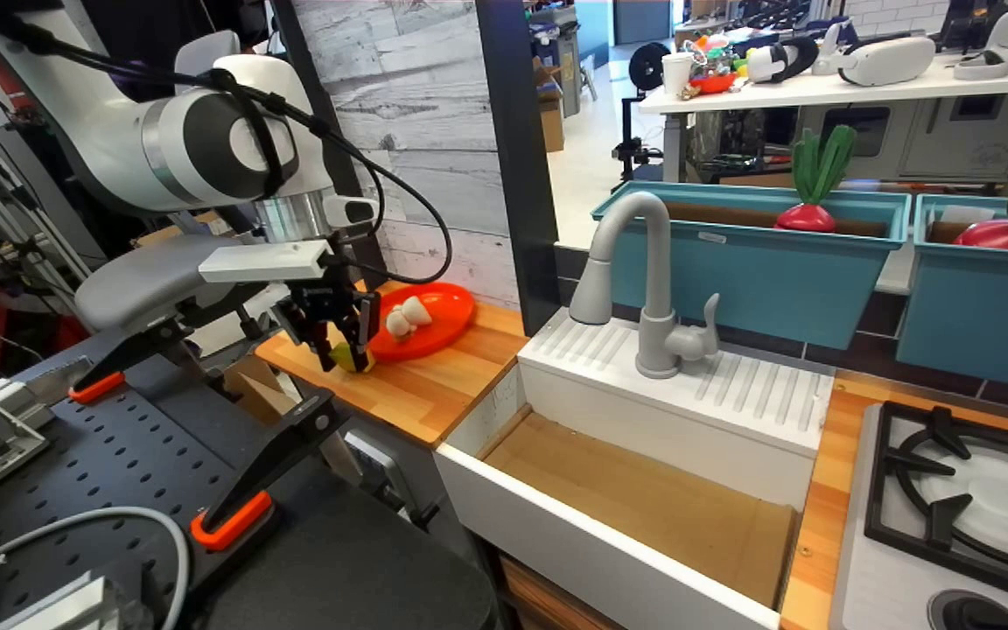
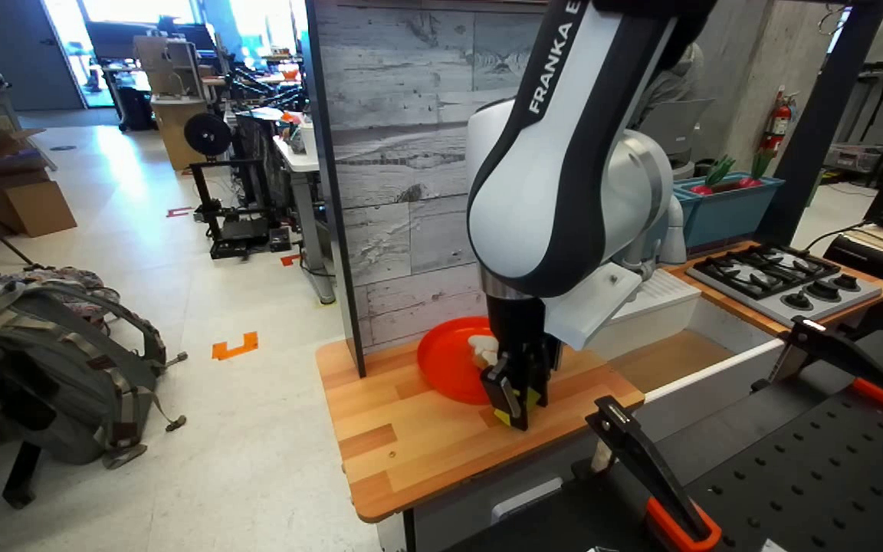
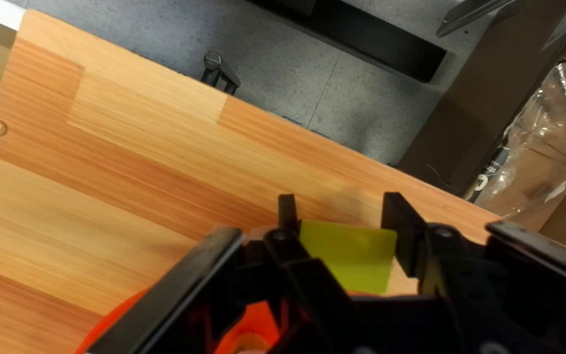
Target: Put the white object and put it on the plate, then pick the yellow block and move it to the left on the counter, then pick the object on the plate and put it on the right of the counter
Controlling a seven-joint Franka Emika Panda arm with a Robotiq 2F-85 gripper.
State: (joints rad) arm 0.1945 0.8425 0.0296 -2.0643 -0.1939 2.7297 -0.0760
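Note:
The yellow block [image 1: 344,355] stands near the front edge of the wooden counter. My gripper [image 1: 344,362] points down over it with a finger on each side. In the wrist view the block [image 3: 349,255] fills the gap between the fingertips, and the fingers look shut on it. In an exterior view a finger partly hides the block [image 2: 503,416]. I cannot tell whether it is lifted off the wood. The orange-red plate [image 1: 451,308] lies just behind the gripper. The white object [image 1: 409,316] rests on it, also seen in an exterior view [image 2: 483,349].
The wooden counter [image 1: 434,389] ends at the white sink [image 1: 609,560] with a grey faucet [image 1: 654,280]. A stove [image 1: 985,490] stands beyond the sink. A plank wall [image 2: 411,230] stands behind the plate. Black clamps [image 2: 641,460] sit along the dark bench in front.

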